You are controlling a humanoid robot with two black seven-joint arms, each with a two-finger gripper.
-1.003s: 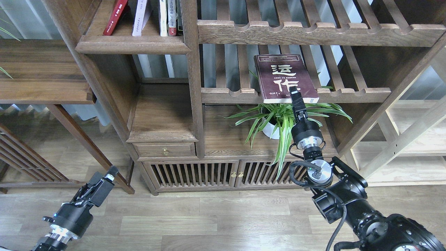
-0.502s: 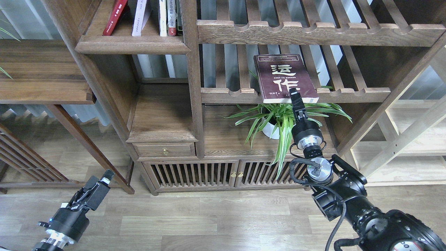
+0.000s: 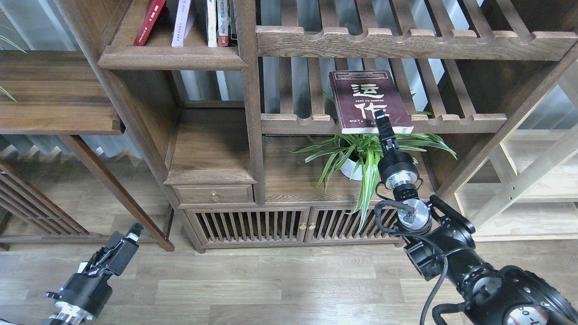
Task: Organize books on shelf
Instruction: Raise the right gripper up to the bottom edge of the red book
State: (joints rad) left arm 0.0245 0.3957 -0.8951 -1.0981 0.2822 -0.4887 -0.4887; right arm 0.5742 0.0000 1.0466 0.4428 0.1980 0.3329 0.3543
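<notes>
A large maroon book (image 3: pixel 368 99) with big white characters lies flat on the lower slatted rack (image 3: pixel 451 122), its front edge hanging over the rail. My right gripper (image 3: pixel 383 118) reaches up to that front edge. One finger lies over the cover and the other is hidden, so its grip cannot be told. The shelf (image 3: pixel 171 58), a dark-brown board at the upper left, carries a leaning thin red book (image 3: pixel 149 22), a lavender-white book (image 3: pixel 183 22) and a white book (image 3: pixel 211 22). My left gripper (image 3: pixel 131 234) hangs low over the floor, empty, its fingers indistinct.
A potted spider plant (image 3: pixel 361 155) stands on the cabinet top just under the maroon book, beside my right wrist. An upper slatted rack (image 3: pixel 406 43) hangs over the book. A vertical post (image 3: pixel 250 90) separates the shelf from the racks. A side table (image 3: pixel 54 90) stands at the left.
My left arm has dropped lower and to the left. My right gripper has slid slightly further onto the maroon book's front edge. The book has not moved.
</notes>
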